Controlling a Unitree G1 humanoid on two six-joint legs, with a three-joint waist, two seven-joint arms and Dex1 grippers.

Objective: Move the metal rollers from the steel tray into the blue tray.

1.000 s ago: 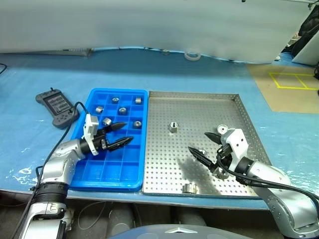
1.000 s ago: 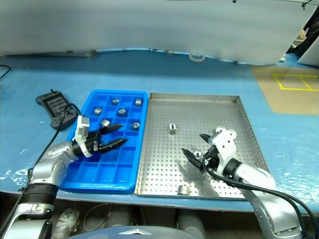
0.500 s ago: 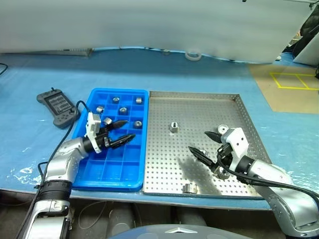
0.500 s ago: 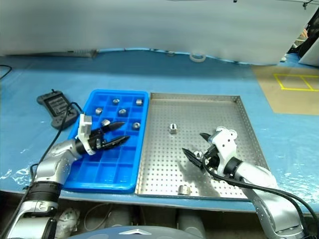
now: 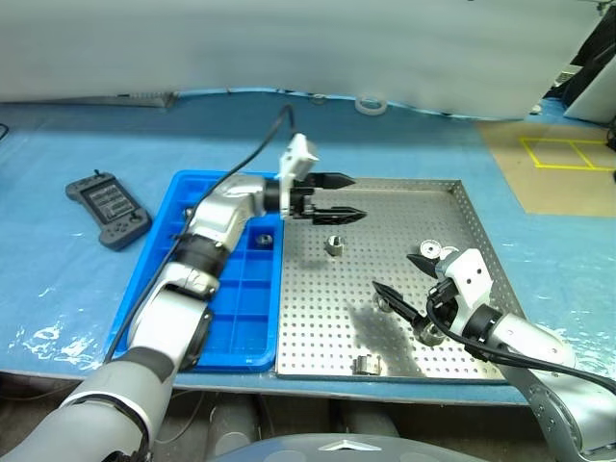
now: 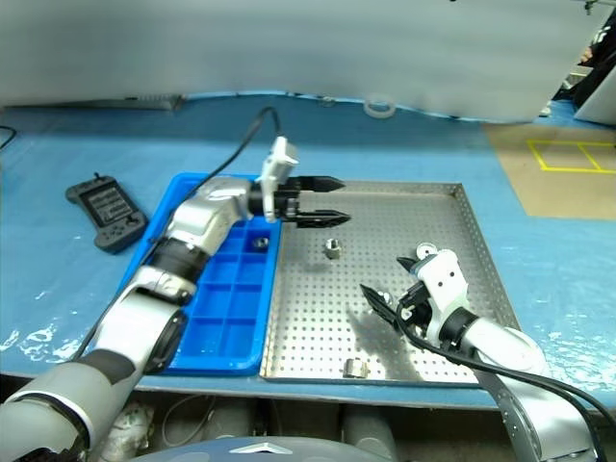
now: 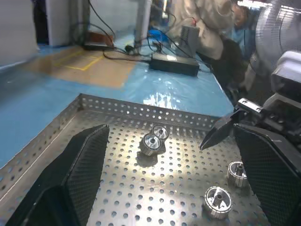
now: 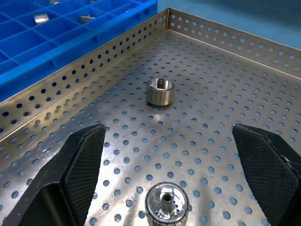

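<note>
Holding my left gripper (image 5: 348,197) spread above the perforated square steel tray (image 5: 452,207), small shiny metal roller (image 5: 334,245) just below it, right gripper (image 5: 402,278) spread near another roller (image 8: 166,204).

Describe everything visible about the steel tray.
The steel tray is a large, square, shiny metal sheet, its floor and low raised rim perforated with rows of small holes. It lies flat on the blue table cover, its left edge against the blue tray. Six rollers rest scattered on its floor, one near the centre and the others toward the front and right. The open left pincer hovers over its rear left, the open right pincer over its front right.
</note>
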